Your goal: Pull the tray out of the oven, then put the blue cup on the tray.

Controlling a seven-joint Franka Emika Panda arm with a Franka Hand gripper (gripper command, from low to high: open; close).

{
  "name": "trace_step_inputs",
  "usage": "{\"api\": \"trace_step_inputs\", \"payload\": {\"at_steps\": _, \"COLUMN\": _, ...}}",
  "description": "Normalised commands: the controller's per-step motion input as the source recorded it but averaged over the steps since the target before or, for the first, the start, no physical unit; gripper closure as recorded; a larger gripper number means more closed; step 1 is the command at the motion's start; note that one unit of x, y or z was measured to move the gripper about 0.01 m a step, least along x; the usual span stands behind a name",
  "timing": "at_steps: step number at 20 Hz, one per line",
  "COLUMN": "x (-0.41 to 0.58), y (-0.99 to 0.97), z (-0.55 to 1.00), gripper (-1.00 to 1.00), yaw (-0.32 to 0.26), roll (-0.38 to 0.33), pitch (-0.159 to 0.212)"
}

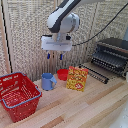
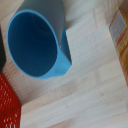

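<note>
A pale wooden tabletop (image 1: 90,107) backed by a slatted screen carries the toaster oven (image 1: 113,54) well off to the exterior view's right of the gripper (image 1: 55,55), its door down and the tray (image 1: 106,63) apparently drawn forward. A red basket (image 1: 18,95) sits below and to that view's left. The blue cup (image 1: 48,81) stands upright almost directly beneath the gripper, whose blue-tipped fingers hang spread and empty. A straight descent could strike the rim and tip the cup toward the red bowl (image 1: 62,74) or the snack box (image 1: 77,78) close beside it.
</note>
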Motion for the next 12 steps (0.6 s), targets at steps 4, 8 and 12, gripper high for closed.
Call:
{"api": "trace_step_inputs", "payload": {"at_steps": 4, "x": -0.029, "y": 0.47, "z": -0.16, "gripper": -1.00, "yaw": 0.140, "roll": 0.064, "pitch": 0.085}}
{"api": "trace_step_inputs", "payload": {"at_steps": 8, "x": -0.041, "y": 0.61, "z": -0.13, "gripper": -1.00, "yaw": 0.107, "roll": 0.048, "pitch": 0.126}}
{"api": "trace_step_inputs", "payload": {"at_steps": 12, "x": -0.143, "y": 0.37, "z": -0.05, "gripper": -1.00, "yaw": 0.073, "roll": -0.010, "pitch": 0.150}}
